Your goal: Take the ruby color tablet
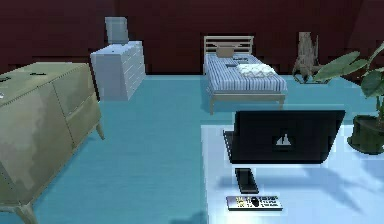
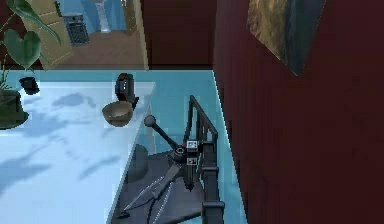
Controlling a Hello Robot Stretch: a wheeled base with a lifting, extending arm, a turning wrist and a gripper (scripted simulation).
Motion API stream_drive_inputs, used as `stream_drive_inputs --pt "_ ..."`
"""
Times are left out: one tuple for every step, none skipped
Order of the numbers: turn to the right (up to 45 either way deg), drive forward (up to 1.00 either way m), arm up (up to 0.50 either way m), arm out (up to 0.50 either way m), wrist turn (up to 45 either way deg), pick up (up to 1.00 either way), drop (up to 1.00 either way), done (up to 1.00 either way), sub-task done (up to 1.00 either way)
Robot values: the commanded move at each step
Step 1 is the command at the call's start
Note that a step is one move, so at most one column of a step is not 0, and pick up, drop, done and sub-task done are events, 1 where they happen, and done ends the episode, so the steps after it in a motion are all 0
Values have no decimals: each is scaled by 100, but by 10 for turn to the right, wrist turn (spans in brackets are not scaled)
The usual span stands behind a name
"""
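On the table [image 1: 310, 190] at the forward view's lower right stood a laptop [image 1: 284, 137], with a small flat device [image 1: 246, 180] before it and a remote [image 1: 254, 203] nearer still. A sideboard [image 1: 45, 120] stood at the left, a dresser [image 1: 120, 70] behind it, and a bed [image 1: 243, 78] against the back wall. In the arm side view, a bowl [image 2: 118, 113] sat on the table, a chair [image 2: 203, 125] stood at its right edge, and the end effector [image 2: 150, 198] was nearer than both.

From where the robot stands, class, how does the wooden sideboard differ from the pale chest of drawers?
Colour: the wooden sideboard is tan, the chest of drawers pale grey-white. Shape: the sideboard is wide on slanted legs, the chest narrower. Place: the sideboard is near, at the forward view's left; the chest stands farther back by the dark red wall. Both stand on the teal floor.
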Motion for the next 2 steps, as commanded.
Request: stream_drive_inputs --pt "0 0 0 0 450 0 0 0 0" --pt "0 0 0 0 450 0 0 0 0"
